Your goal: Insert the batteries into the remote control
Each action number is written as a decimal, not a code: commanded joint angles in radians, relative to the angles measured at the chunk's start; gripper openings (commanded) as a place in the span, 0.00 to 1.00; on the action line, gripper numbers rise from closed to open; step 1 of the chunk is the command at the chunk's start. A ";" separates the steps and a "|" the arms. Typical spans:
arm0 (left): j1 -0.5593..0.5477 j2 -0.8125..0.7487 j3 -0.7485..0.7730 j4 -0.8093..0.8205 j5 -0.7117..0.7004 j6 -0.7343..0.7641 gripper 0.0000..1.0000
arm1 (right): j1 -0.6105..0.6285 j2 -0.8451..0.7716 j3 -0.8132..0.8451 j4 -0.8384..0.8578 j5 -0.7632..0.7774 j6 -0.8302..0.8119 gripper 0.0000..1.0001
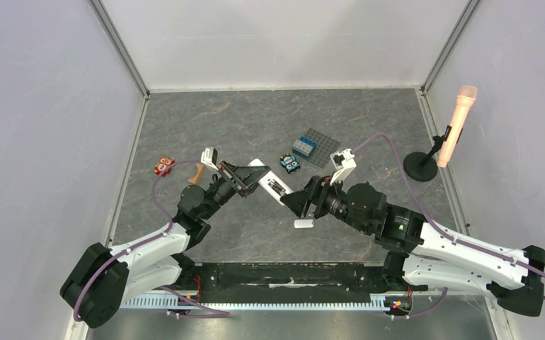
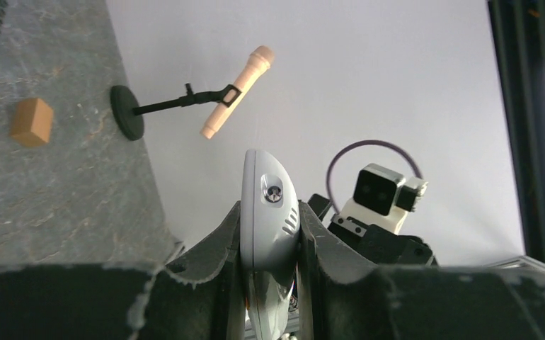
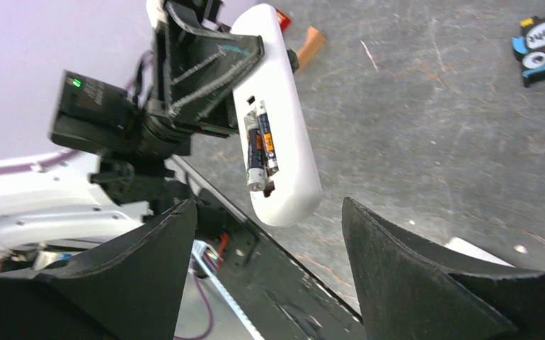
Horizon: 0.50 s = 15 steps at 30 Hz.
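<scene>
My left gripper is shut on the white remote control and holds it above the table with its back up. In the left wrist view the remote stands edge-on, clamped between both fingers. In the right wrist view the remote shows its open compartment with the two dark batteries lying side by side in it. My right gripper is open and empty, just off the remote's free end. Its fingers stand wide apart on either side of that end.
A small white cover piece lies on the table under my right gripper. An orange-brown block and a red toy lie at the left. A blue-black toy and a grey baseplate lie behind. A microphone on a stand is at the right.
</scene>
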 commanded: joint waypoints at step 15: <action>-0.015 0.011 0.027 0.178 -0.064 -0.162 0.02 | 0.001 -0.033 -0.054 0.243 0.097 0.133 0.51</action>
